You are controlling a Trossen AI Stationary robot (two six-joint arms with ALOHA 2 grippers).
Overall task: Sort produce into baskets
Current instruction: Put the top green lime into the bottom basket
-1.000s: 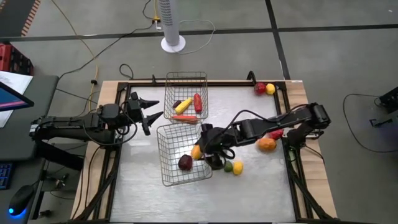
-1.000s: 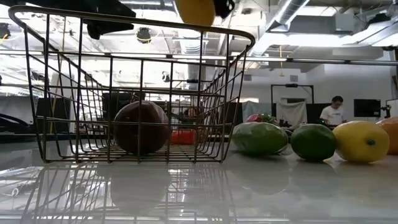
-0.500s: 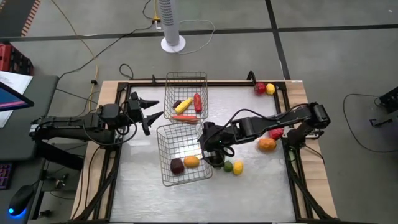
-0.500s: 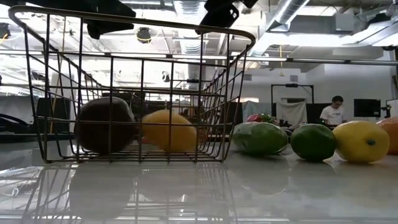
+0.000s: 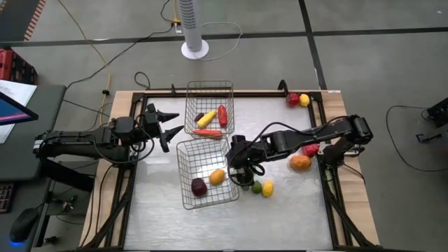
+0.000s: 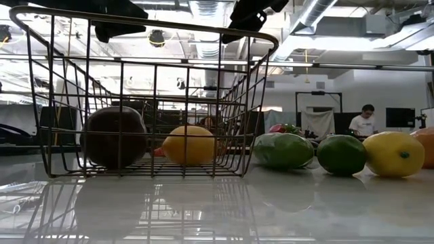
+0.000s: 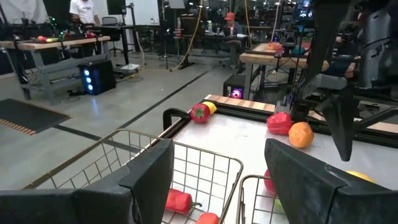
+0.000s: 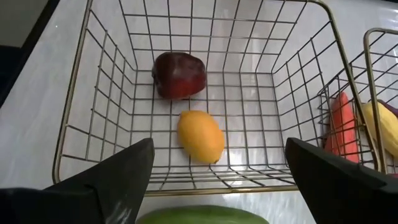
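Two silver wire baskets stand mid-table: a far one point(image 5: 208, 108) holding red, yellow and dark pieces, and a near one point(image 5: 205, 175) holding a dark red round fruit point(image 8: 180, 74) and a yellow-orange fruit point(image 8: 200, 135), both resting on its floor. My right gripper point(image 5: 235, 162) is open and empty above the near basket's right rim; it also shows in its wrist view point(image 8: 217, 186). My left gripper point(image 5: 168, 126) is open and empty left of the baskets.
A dark green piece point(image 6: 283, 150), a lime point(image 5: 257, 187) and a lemon point(image 5: 267, 189) lie just right of the near basket. An orange fruit point(image 5: 300, 162) and a red piece point(image 5: 310, 150) lie farther right. Red point(image 5: 293, 99) and yellow point(image 5: 304, 100) pieces sit at the far right corner.
My right gripper has let go of the yellow-orange fruit, which has fallen from above the near basket's right rim onto its floor. It knocked the dark red fruit toward the table's left, then settled beside it. The gripper has drawn slightly toward the table's right.
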